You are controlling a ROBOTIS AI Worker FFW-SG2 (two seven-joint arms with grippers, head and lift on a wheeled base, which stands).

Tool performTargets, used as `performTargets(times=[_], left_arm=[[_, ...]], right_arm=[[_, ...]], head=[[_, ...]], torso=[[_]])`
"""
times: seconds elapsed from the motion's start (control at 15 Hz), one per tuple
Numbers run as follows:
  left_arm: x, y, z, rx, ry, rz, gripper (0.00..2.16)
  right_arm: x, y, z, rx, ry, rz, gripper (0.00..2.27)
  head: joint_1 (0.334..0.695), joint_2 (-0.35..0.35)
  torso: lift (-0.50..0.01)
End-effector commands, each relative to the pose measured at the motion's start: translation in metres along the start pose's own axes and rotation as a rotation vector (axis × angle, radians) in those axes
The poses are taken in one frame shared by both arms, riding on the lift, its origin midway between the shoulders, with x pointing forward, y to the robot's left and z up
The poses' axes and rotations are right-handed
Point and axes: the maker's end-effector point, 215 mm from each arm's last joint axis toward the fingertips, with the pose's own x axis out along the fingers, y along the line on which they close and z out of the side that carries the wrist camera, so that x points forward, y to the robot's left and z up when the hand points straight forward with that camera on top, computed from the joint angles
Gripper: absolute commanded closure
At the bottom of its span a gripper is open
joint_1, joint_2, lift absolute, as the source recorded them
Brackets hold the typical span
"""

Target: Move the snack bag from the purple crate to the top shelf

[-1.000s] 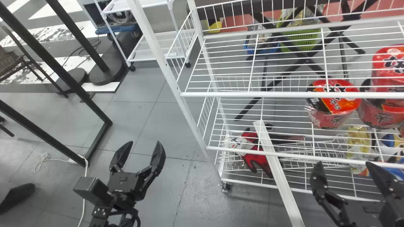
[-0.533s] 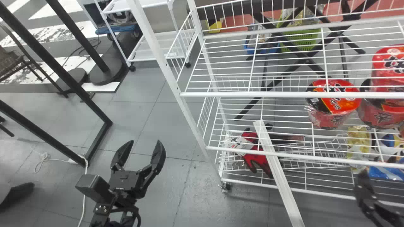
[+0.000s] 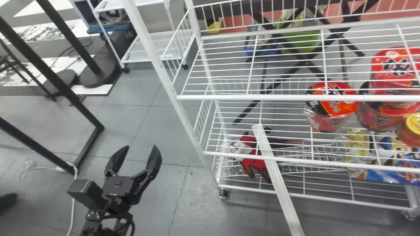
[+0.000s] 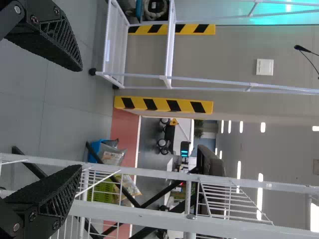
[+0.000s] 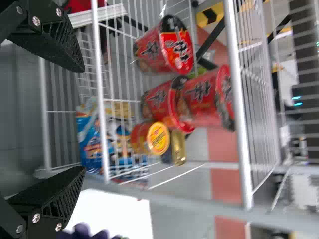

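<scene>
Grey tiled floor spreads beneath the work, with a black metal frame on the left and a white cart standing behind it. A white cable runs over the tiles near the frame. Taking up the right side is a white wire rack, with a green basket and a blue basket on the floor behind it.

Red noodle tubs sit under the upper shelf of the rack, one of them stacked on the others, and a jar with a yellow lid is near them. Lower down lie a blue and yellow bag and, closer to the left end, a red glove. A long pale bar slants in front of the glove.

The left gripper is over the floor, between the black frame and the rack, its jaws spread well apart. The right gripper has its jaws wide apart too, in front of the rack. Near its lower finger in the right wrist view are a flat white surface and something purple with a bumpy edge; too little of it shows to tell whether it is the crate. Where the snack bag meant for the move lies, I cannot tell
</scene>
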Motion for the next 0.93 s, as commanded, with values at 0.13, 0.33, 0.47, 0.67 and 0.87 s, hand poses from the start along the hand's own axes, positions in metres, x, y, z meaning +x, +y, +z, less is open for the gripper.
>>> performTargets(times=[0.13, 0.33, 0.47, 0.67, 0.87], left_arm=[[0.007, -0.005, -0.006, -0.009, 0.007, -0.011, 0.13], [0.007, -0.007, -0.006, -0.011, 0.005, -0.012, 0.13], [0.008, -0.009, -0.007, -0.011, 0.006, -0.017, 0.13], [0.009, -0.016, -0.007, -0.009, 0.007, -0.028, 0.13], [0.011, -0.027, -0.008, -0.012, 0.006, -0.042, 0.13]], right_arm=[[-0.027, -0.060, 0.003, 0.039, 0.086, -0.053, 0.12], [-0.050, -0.106, 0.017, 0.125, 0.139, -0.047, 0.12], [-0.065, -0.148, 0.023, 0.220, 0.175, -0.105, 0.13], [-0.079, -0.208, 0.066, 0.420, 0.024, -0.145, 0.13], [-0.063, -0.230, 0.022, 0.562, 0.080, -0.150, 0.12]], head=[[0.695, 0.192], [0.695, 0.140], [0.695, 0.094], [0.695, -0.027], [0.695, -0.170]], torso=[[-0.451], [-0.451], [-0.451], [-0.451], [-0.451]])
